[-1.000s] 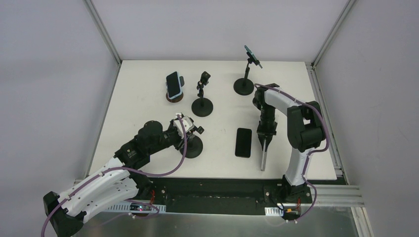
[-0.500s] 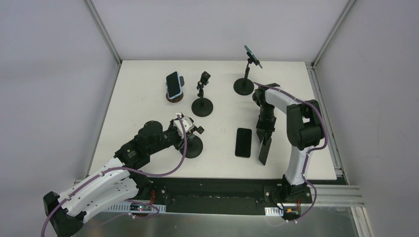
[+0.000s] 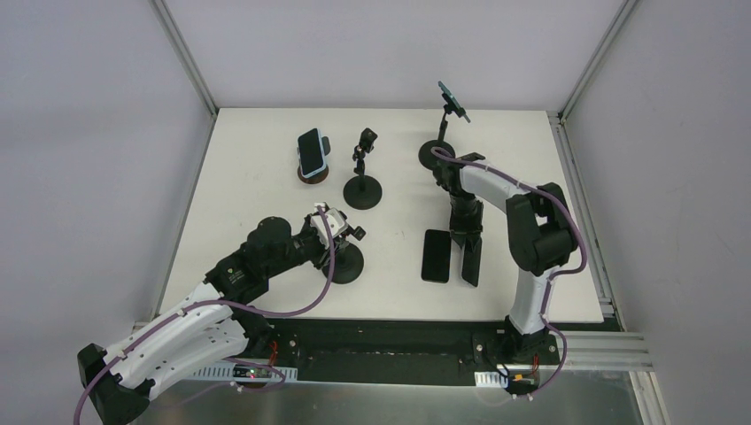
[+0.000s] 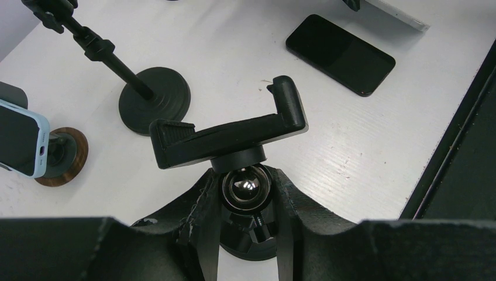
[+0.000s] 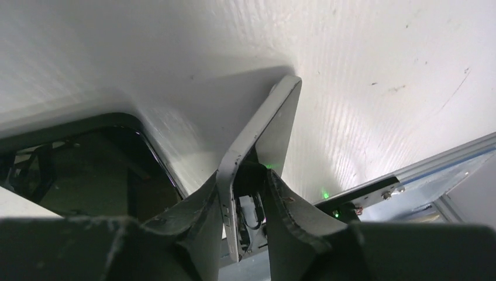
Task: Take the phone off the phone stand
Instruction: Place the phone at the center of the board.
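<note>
My left gripper point(image 3: 339, 237) is shut on the neck of a black phone stand point(image 3: 346, 264). In the left wrist view its fingers point(image 4: 202, 216) close on either side of the ball joint point(image 4: 245, 186), under the empty clamp point(image 4: 228, 133). My right gripper point(image 3: 467, 248) is opening around a silver-edged phone point(image 3: 473, 266) that is tilted, with its far end at the table. In the right wrist view the phone point(image 5: 263, 129) sits edge-on between the fingers point(image 5: 205, 202). A black phone point(image 3: 436, 255) lies flat just to its left.
At the back stand a phone in a blue case on a round wooden stand point(image 3: 311, 152), an empty black stand point(image 3: 362, 188), and a tall stand point(image 3: 437, 154) with a teal phone point(image 3: 452, 97). The table's front edge is a little way in front of the tilted phone.
My right gripper has lowered the phone and tilted it, ending right beside the flat black phone. The left arm and its stand have not moved.
</note>
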Controlling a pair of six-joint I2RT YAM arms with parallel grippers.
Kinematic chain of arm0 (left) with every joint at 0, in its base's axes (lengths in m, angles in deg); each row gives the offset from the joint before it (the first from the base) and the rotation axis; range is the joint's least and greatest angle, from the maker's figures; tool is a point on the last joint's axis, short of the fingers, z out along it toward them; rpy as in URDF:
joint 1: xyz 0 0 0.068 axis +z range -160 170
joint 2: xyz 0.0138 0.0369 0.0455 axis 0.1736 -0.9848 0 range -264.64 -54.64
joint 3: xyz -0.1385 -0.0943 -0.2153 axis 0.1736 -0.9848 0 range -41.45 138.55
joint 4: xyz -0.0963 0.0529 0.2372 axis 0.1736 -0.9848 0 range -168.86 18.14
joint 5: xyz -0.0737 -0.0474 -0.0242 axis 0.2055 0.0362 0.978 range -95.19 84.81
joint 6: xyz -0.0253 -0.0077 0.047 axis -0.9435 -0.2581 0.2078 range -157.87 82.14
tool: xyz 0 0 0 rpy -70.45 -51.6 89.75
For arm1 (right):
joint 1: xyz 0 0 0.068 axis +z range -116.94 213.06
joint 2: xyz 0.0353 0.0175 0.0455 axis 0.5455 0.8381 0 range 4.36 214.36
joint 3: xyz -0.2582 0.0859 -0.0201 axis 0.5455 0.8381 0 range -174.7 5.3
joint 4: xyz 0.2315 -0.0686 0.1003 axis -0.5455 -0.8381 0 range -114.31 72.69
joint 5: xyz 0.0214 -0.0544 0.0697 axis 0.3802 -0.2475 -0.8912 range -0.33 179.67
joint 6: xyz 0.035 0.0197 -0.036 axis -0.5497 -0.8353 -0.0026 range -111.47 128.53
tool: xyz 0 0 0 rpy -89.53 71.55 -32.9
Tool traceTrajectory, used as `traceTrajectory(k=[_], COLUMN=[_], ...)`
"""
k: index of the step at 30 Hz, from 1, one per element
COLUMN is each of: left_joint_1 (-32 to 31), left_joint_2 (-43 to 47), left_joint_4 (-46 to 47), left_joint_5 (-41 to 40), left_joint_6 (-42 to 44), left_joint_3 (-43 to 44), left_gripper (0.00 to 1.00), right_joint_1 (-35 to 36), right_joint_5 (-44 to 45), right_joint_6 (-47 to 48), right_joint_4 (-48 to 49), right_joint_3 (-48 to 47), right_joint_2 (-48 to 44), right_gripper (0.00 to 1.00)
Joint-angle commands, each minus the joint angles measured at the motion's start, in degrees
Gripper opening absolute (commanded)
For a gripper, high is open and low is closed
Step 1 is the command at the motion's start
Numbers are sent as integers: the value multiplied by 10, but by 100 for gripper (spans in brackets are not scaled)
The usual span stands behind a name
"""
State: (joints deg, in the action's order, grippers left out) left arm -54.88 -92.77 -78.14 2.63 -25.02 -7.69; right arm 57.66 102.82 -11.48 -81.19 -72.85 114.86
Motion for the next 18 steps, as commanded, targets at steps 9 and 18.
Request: traceTrajectory(k=[9,18], left_joint_1=[8,8], left_joint_2=[14,12], left_joint_4=[47,47], left_joint_5=[-18,-20], left_joint_6=[9,5], left_joint_3=[-4,-1], left_gripper=[0,0], right_joint_1=[28,53], right_joint_5=[33,40], right_joint_6=[12,11], right_joint_4=[75,77], right_joint_3=[9,44], right_joint_2=[-7,-47], right_gripper=[44,56])
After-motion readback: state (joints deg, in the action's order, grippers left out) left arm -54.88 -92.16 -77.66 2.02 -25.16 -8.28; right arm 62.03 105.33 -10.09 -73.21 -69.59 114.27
